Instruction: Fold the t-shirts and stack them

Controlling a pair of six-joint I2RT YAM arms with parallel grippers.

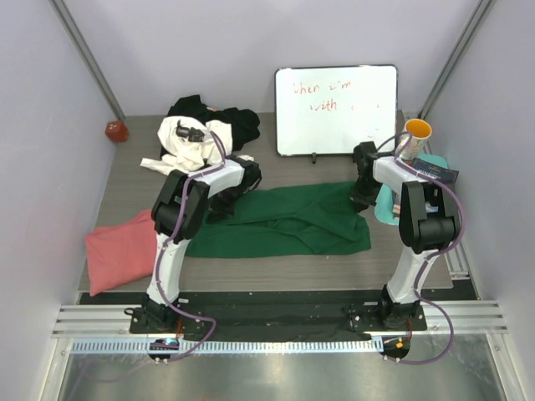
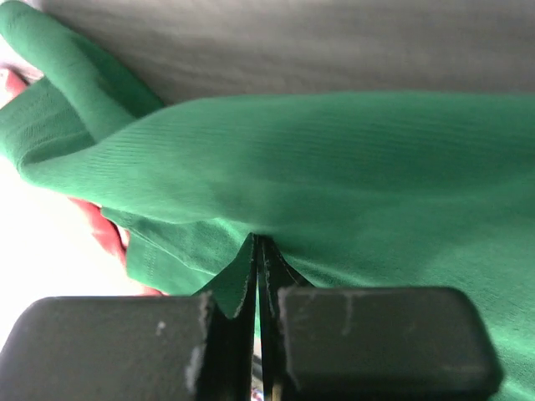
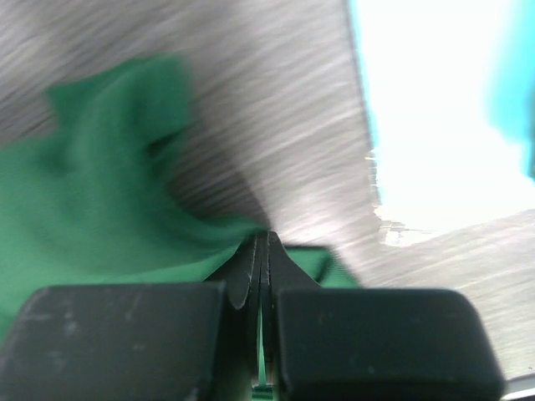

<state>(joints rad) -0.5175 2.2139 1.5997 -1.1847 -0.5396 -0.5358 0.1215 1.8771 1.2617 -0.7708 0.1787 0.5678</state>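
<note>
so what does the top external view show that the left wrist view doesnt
Only top external: the whiteboard, red ball, orange mug and white t-shirt. Only left wrist: the left gripper up close, pinched shut on a fold of cloth. Both: the dark green t-shirt on the grey table.

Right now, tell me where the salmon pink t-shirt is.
In the top view, the salmon pink t-shirt lies at the near left of the table, just left of the left arm, with the dark green t-shirt spread to its right.
</note>
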